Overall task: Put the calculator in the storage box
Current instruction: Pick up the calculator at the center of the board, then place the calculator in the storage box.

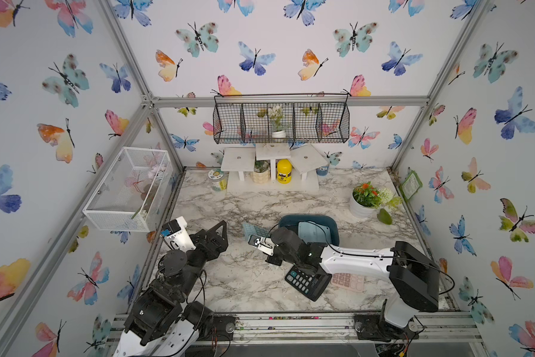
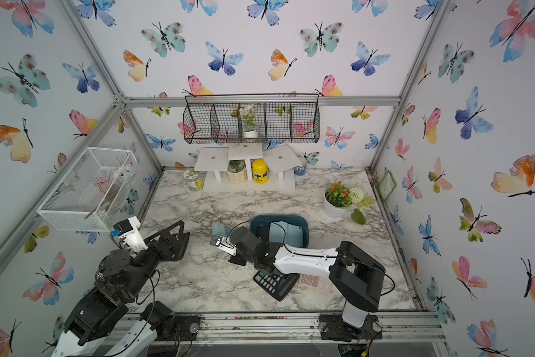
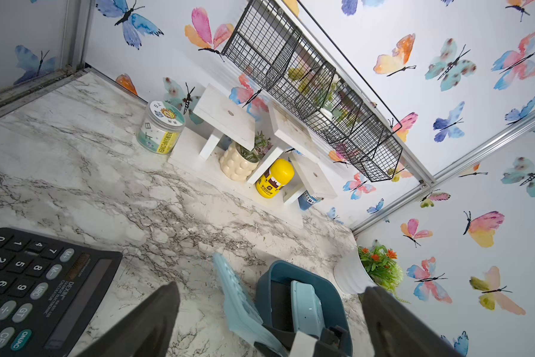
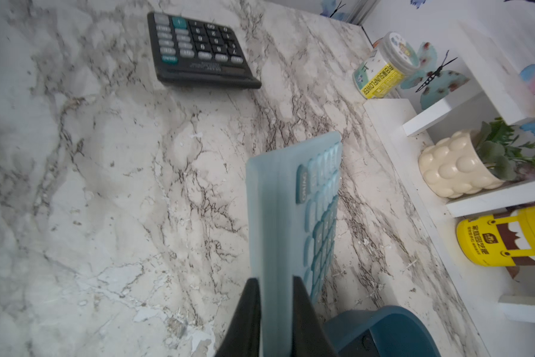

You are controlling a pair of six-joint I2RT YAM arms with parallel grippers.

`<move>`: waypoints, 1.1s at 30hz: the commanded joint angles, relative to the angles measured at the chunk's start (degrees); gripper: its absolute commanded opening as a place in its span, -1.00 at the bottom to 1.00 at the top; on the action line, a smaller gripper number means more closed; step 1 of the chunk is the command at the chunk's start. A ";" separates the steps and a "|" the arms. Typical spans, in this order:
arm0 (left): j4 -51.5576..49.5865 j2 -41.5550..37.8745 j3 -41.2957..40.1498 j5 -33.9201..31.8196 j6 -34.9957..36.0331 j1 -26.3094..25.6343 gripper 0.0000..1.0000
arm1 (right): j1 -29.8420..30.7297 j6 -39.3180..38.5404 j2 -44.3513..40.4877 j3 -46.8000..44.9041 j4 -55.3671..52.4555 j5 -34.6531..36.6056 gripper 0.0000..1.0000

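Where the right hand pinches it, the blue calculator is hidden.

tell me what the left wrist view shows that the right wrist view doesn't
Only left wrist: the black wire basket, the white flower pot, a light blue item inside the storage box, and the open left gripper. Both: the right gripper shut on the blue calculator's end, the blue calculator, a black calculator, the storage box, the jar, the yellow bottle, the marble table.
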 commanded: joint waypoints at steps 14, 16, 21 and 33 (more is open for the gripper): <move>-0.40 0.69 -1.25 -0.23 -0.41 0.22 0.97 | -5.68 31.76 -18.86 -6.55 -2.39 -9.95 -0.95; -0.40 0.77 -1.43 0.06 -0.55 0.21 0.97 | -8.21 34.67 -20.75 -8.33 -1.65 -13.60 -0.95; -0.24 1.12 -1.91 0.26 -0.71 0.22 0.97 | -14.61 42.31 -25.59 -12.71 0.41 -21.06 -0.95; 1.19 2.79 -3.13 1.51 -1.23 0.18 0.97 | -31.89 61.77 -24.60 -22.62 13.67 -45.26 -0.95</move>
